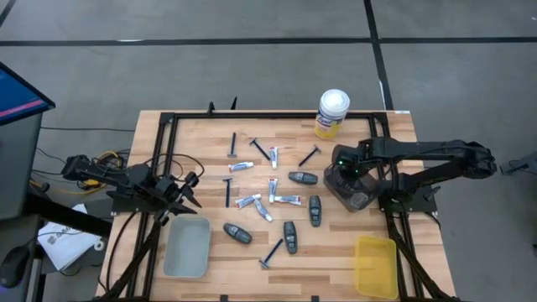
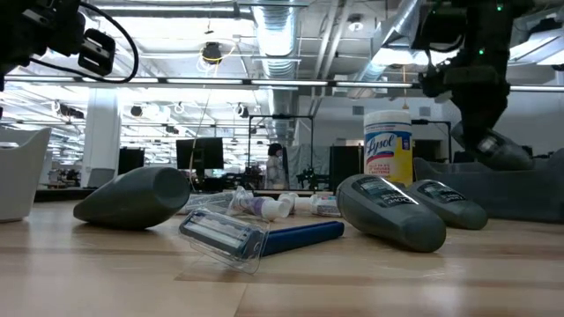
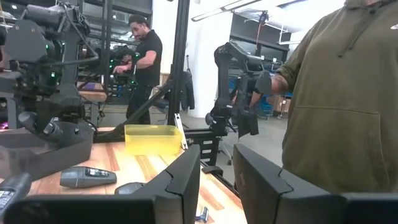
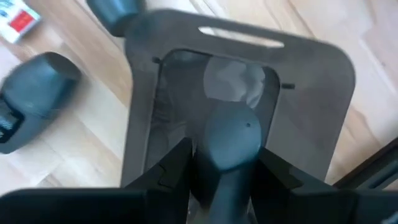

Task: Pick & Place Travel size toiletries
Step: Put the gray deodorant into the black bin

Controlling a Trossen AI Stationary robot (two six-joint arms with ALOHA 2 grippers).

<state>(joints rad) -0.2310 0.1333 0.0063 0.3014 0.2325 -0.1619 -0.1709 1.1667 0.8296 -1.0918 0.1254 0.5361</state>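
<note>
My right gripper (image 4: 224,165) hangs over the dark tray (image 1: 352,191) at about three o'clock on the table (image 1: 252,260), its fingers pinching a dark grey oval container (image 4: 231,146) that points down into the tray. The yellow canister (image 1: 332,113) with its white lid stands just beyond, toward twelve o'clock from the tray, and the yellow tray (image 1: 375,266) sits at five o'clock near the table's front edge.

The rest of the toiletries lie scattered across the middle: grey oval containers (image 1: 303,177) just to the nine o'clock side of the dark tray, small white tubes (image 1: 287,200) clustered at the centre, and dark-blue razors (image 1: 226,191) spread from twelve o'clock down to six. Two ovals lie close by the tray's near wall, one (image 1: 315,210) at about eight o'clock from it. From the low camera a razor (image 2: 256,236) lies nearest, with ovals to both sides.

My left gripper (image 3: 214,180) waits over the table's nine o'clock side, above the grey tray (image 1: 187,247), fingers a little apart and holding nothing. Past it, a person in an olive hoodie (image 3: 339,93) stands close beside the table, and another person (image 3: 144,62) is farther back.
</note>
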